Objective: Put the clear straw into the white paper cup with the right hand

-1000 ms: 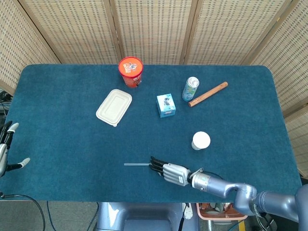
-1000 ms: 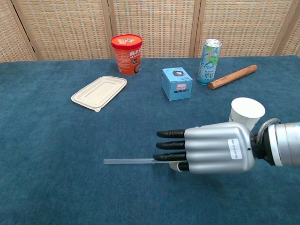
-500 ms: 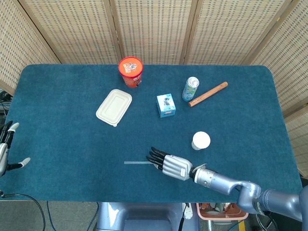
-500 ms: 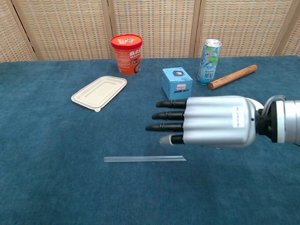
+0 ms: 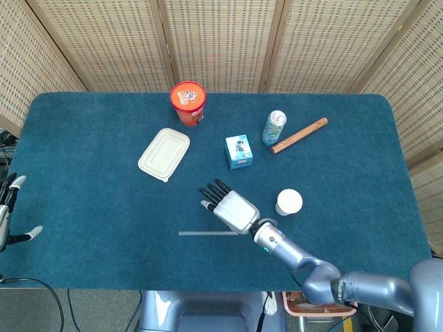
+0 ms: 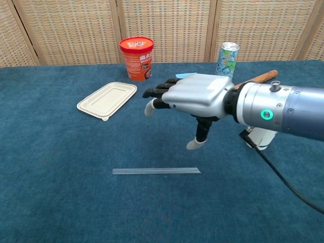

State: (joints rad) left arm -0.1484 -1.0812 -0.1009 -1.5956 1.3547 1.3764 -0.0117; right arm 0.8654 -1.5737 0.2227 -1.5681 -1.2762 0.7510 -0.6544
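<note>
the right hand hangs above the blue table, palm down, fingers apart and stretched toward the left of the chest view, thumb hanging downward, grasping nothing. the clear straw lies flat on the cloth below and slightly in front of the hand, apart from it, its length running left to right; from the head view the straw sits just under the palm's near edge. the white paper cup stands upright to the right of the hand, near it; in the chest view only its lower part shows beneath the silver forearm, where a green ring light glows.

further back, a red tub with a red lid carries printed graphics and characters too small to read. a tall can wears a pale blue-and-green label with writing that cannot be made out. a small blue box shows a dark round picture on top, its text illegible; the hand hides most of it from the chest camera. a wooden rolling stick lies tilted just beside the can, and a beige lidded food tray rests to the left.

the left hand sits at the far left table edge, fingers spread and empty.
</note>
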